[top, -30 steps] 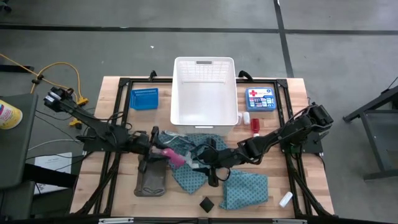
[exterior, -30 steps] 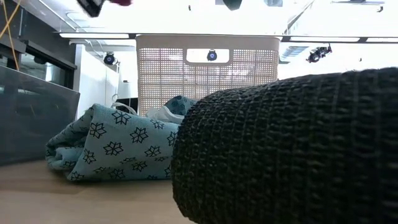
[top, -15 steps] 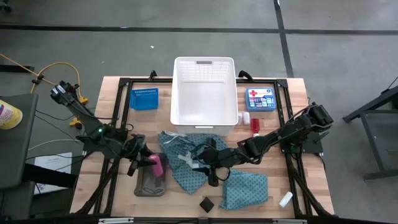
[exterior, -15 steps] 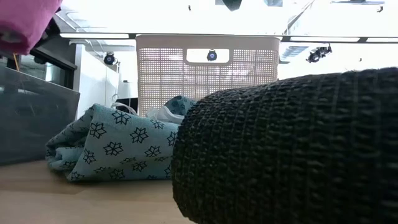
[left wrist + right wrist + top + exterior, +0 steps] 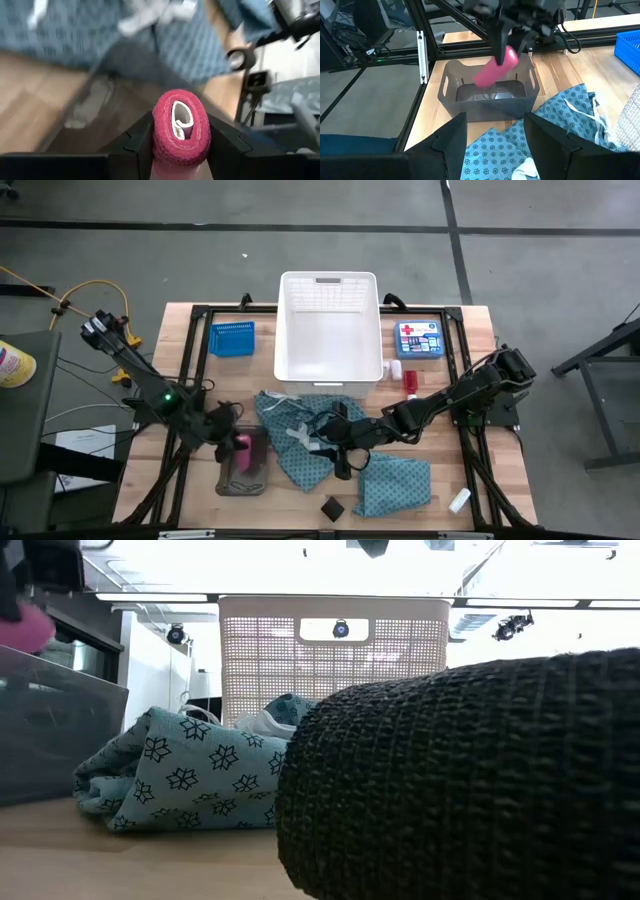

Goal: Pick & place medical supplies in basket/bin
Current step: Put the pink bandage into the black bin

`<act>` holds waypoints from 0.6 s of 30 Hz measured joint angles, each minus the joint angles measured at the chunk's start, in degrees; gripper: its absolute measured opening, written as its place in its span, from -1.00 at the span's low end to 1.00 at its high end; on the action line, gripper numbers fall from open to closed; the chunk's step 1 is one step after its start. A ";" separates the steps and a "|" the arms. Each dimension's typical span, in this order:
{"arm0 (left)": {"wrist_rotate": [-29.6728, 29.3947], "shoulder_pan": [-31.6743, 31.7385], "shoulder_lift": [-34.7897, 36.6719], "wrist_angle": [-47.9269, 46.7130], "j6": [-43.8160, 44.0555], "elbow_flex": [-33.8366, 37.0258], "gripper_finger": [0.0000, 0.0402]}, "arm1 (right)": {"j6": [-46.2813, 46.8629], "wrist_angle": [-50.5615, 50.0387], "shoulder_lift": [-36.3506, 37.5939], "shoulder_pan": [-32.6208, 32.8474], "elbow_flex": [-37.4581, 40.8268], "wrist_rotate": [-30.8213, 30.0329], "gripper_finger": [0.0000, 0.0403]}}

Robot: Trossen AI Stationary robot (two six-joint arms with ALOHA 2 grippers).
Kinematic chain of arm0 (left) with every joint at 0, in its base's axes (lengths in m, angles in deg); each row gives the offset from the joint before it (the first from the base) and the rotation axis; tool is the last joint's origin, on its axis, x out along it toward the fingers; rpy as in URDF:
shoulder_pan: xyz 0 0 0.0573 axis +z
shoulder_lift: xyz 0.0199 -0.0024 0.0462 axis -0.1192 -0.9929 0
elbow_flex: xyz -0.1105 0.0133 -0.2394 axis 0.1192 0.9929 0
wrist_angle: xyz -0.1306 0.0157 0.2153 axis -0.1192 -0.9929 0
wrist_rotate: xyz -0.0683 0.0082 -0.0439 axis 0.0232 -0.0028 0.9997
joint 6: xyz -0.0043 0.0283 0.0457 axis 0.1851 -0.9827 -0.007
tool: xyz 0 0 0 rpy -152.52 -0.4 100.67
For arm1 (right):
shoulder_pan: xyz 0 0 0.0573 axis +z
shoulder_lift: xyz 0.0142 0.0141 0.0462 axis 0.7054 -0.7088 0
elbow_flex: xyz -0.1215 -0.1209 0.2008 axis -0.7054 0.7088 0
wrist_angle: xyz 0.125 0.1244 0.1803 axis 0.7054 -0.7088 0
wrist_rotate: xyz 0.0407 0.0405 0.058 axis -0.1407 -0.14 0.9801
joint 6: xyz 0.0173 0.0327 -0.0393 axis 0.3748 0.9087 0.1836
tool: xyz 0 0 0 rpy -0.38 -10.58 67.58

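Nearest the front edge of the table (image 5: 190, 320) lies the black block (image 5: 331, 507), with the small white tube (image 5: 459, 500) off to its right by the front right corner. Just beyond the block sits one teal dotted cloth (image 5: 393, 484), folded flat. To the left, the shallow grey tray (image 5: 243, 479) rests on the wood, and the left gripper (image 5: 232, 442) hangs over it, its fingers clamped on the pink cylinder (image 5: 242, 443); the left wrist view shows the roll squeezed between both dark fingers (image 5: 226, 144), end-on, and the right wrist view shows it tilted above the tray's open top, not touching the floor of the tray. The second teal dotted cloth (image 5: 296, 430) lies crumpled in the middle of the table, its white ties (image 5: 302, 438) loose on top, just right of the tray. The right gripper (image 5: 330, 434) hangs high over this cloth, its fingers spread apart and empty. Farther back stands the large white basket (image 5: 328, 330), with the small red-and-white pieces (image 5: 404, 376) just to its right and the flat blue box with a red cross (image 5: 419, 339) beyond them. The small blue basket (image 5: 231, 339) sits at the far left, well apart from the tray.
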 joint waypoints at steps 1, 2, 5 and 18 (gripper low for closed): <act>0.97 0.00 -1.32 0.40 0.98 0.00 -0.32 | 0.00 0.00 0.00 0.00 0.00 0.00 -0.09; 1.85 0.00 -2.54 0.84 1.52 0.00 -0.32 | 0.00 0.00 0.00 0.00 -0.02 0.00 -0.09; 3.46 0.02 -5.55 3.39 1.90 0.02 -0.32 | -0.07 0.00 0.00 0.00 0.01 0.00 -0.09; 4.29 0.09 -7.03 6.21 -1.95 0.02 -0.32 | -0.13 0.04 0.00 0.00 -0.02 0.02 -0.09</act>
